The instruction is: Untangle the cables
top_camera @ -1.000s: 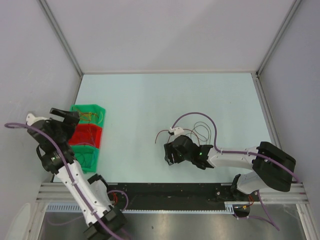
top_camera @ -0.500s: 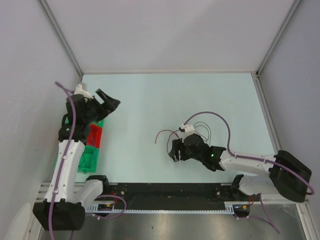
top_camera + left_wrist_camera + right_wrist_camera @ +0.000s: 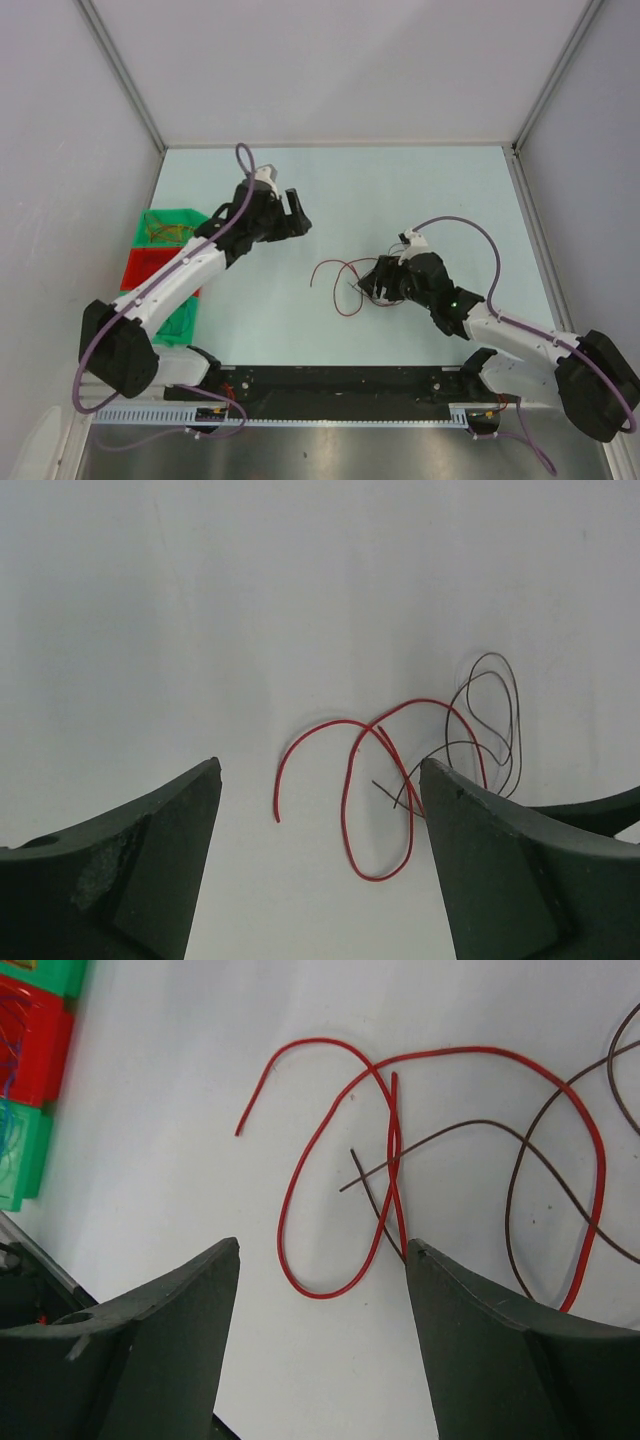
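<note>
Near the middle of the pale surface [image 3: 300, 190] lie the cables [image 3: 345, 280], a loose knot of thin wires: a red wire [image 3: 330, 1160] looping and crossing over itself, and a darker maroon wire [image 3: 520, 1160] curling through it toward the right. In the right wrist view the red loop's free end points out to the left, while the maroon strands run under and over it near the crossing point.

The right tool [image 3: 385, 285] hangs just beside the bundle on its right side, with its fingers spread wide and nothing between them; the wrist view shows the crossing of red and maroon sitting in the gap between the two fingers [image 3: 150, 1350]. The left tool [image 3: 290, 215] is also spread and empty, up and to the left of the wires and clearly apart from them, looking down on the same tangle from the far side.

So the right arm is the nearer one, and the wires lie to its left and slightly ahead. The tangle's long axis runs roughly left to right across the surface, from the red free end toward the right tool. My reading is that a pinch on one strand close to the crossing, with a pull along that axis, is what the next move needs; the risk is catching both colours at once.

Along the left edge sit green and red bins [image 3: 165, 255], several holding more thin wires.
</note>
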{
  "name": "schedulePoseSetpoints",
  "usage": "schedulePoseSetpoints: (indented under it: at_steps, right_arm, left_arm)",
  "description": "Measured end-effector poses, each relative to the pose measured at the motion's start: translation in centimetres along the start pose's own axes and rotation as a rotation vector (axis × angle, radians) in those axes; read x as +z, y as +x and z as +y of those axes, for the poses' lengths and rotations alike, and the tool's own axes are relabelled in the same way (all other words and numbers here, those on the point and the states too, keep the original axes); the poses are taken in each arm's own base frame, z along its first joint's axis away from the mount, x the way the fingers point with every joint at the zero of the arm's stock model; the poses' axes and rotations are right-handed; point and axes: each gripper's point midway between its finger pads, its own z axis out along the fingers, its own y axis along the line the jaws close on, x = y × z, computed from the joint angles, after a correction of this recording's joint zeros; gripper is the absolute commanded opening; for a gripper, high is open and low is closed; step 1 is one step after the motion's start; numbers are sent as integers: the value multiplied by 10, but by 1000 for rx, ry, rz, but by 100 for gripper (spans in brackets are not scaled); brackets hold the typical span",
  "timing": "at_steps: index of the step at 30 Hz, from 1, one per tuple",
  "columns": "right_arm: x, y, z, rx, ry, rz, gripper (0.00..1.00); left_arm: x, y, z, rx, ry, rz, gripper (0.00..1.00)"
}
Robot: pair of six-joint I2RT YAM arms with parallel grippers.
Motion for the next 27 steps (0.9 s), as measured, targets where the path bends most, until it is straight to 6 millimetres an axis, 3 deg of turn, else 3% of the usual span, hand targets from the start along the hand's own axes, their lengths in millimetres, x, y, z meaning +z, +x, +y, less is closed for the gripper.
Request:
schedulePoseSetpoints:
  at_steps: [5, 14, 21, 27]
  right_arm:
    - [-5, -17, -6, 37, -31, -55, 73]
    - [-19, -31, -36, 150, -25, -162, 75]
    - [-21, -35, -53, 245, -18, -195, 76]
    - [-22, -38, -54, 272, -31, -211, 76]
  left_arm:
    - [25, 41, -27, 117, 24, 86, 85]
    - [66, 96, -74, 306, 75, 212, 73]
    - [88, 128, -77, 365, 46, 292, 70]
    - [96, 145, -70, 361, -2, 344, 65]
